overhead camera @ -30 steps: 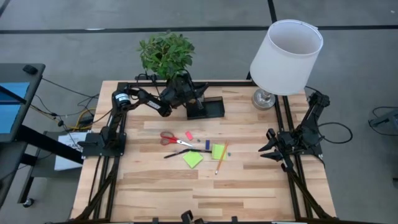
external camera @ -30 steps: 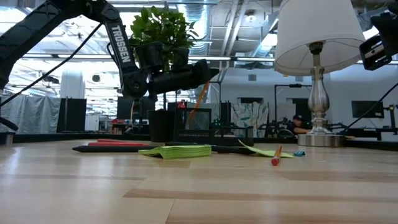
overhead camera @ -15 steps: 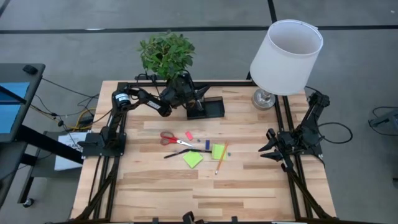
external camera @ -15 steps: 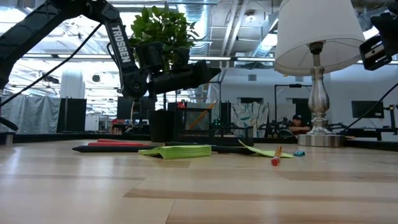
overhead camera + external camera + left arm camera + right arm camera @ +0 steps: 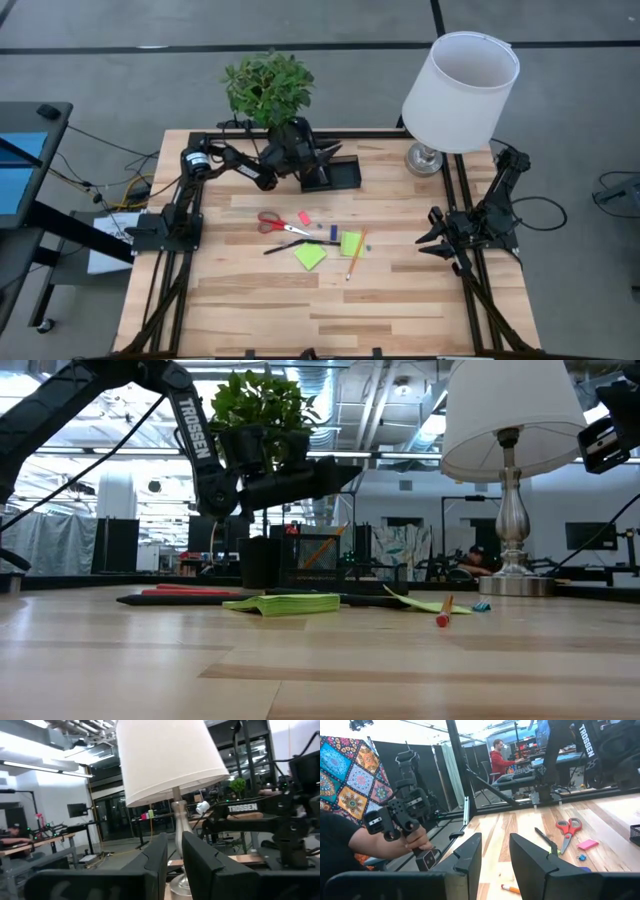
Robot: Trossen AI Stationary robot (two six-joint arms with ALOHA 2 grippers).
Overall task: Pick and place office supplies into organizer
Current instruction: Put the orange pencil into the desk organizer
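Observation:
My left gripper (image 5: 335,152) hovers open over the dark organizer (image 5: 340,176) at the table's far middle; in the low view the gripper (image 5: 352,470) hangs above it. An orange pencil (image 5: 325,547) leans inside the organizer (image 5: 335,568). Red-handled scissors (image 5: 275,223), a black pen (image 5: 290,246), two lime-green pads (image 5: 310,256) (image 5: 350,243), another orange pencil (image 5: 355,256), a pink piece (image 5: 305,217) and a blue piece (image 5: 333,231) lie flat mid-table. My right gripper (image 5: 437,240) waits open at the right edge.
A potted plant (image 5: 268,88) stands just left of the organizer and a lamp with a white shade (image 5: 460,90) stands at the far right corner. A person's hand holding a controller (image 5: 402,827) shows beyond the table. Bare wood (image 5: 330,310) fills the near half.
My left gripper has let go of the orange pencil it held tilted above the organizer. The pencil has dropped in and now leans inside it. The gripper has stayed over the organizer, moving slightly at the same height.

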